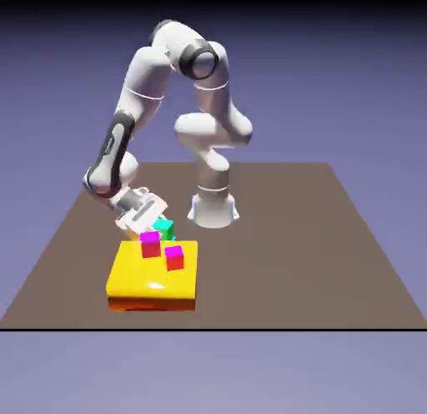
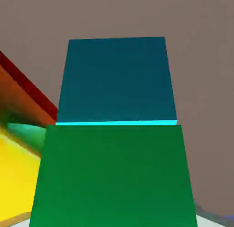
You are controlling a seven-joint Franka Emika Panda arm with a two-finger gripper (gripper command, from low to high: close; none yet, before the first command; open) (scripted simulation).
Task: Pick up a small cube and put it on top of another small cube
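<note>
The small green cube (image 2: 112, 175) fills the lower half of the hand view, and its bulk hides most of my gripper (image 2: 114, 221), which is shut on it. Directly beyond it, touching in the picture, lies a shaded teal face with a bright cyan edge, the light cyan cube (image 2: 116, 79). In the exterior view the green cube (image 1: 164, 229) sits at my gripper (image 1: 155, 224), just behind the yellow block at the view's left. The cyan cube cannot be told apart there.
A flat yellow block (image 1: 142, 279) with an orange-red side lies in front of the gripper, and its edge (image 2: 13, 166) shows at the hand view's left. Two magenta-and-red cubes (image 1: 150, 244) (image 1: 173, 257) stand on it. Brown table (image 1: 292, 254) spreads to the right.
</note>
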